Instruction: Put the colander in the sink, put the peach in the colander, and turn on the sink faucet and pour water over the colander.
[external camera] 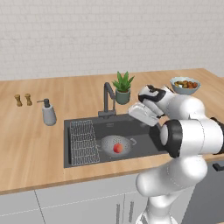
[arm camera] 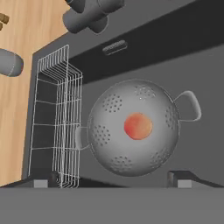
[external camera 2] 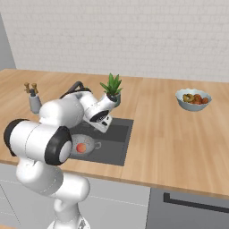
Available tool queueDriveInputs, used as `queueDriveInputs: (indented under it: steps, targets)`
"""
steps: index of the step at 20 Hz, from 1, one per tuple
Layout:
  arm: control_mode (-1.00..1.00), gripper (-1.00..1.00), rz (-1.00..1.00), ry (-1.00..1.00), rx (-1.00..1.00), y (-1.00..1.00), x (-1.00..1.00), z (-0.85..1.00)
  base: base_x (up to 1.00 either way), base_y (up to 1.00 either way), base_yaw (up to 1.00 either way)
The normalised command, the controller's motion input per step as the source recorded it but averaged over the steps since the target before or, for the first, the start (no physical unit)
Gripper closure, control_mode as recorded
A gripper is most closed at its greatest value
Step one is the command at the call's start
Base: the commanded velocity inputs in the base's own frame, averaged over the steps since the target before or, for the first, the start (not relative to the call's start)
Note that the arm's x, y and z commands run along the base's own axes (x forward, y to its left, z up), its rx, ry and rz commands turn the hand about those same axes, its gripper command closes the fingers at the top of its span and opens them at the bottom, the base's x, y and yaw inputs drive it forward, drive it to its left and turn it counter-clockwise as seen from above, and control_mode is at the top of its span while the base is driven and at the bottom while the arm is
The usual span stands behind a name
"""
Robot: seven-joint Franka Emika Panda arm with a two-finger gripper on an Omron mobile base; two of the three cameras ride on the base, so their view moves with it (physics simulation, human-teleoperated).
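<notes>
Tool (arm camera: 112,180) spread, empty; one peach (arm camera: 138,126) in one colander (arm camera: 133,127), sink (arm camera: 192,65).

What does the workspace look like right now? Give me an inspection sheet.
Surface: wooden counter around the sink.
Job's things: colander sits in the sink with the peach inside; sink faucet behind the basin, no water seen.
Clutter: soap pump, potted plant, fruit bowl, two small shakers, wire rack.
Grippers: gripper above the sink, open, holding nothing.
Cables: nothing seen.
Surroundings: white brick wall, grey cabinets below.
</notes>
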Motion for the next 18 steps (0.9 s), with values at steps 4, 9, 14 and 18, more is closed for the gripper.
queueDriveInputs:
  steps: [4,9,14,18]
  targets:
    - [-1.0,-1.0,0.0,-0.19,0.13,0.0,0.31,0.0,0.0,0.0,0.0]
    - [-1.0,-1.0,0.0,-0.27,0.06,0.13,0.37,0.0,0.0,0.0,0.0]
    - [-1.0,-1.0,0.0,-0.17,0.05,0.2,0.52,0.0,0.0,0.0,0.0]
    - [-1.0,-1.0,0.0,-0.05,0.07,0.21,0.76,0.01,0.0,0.0,0.0]
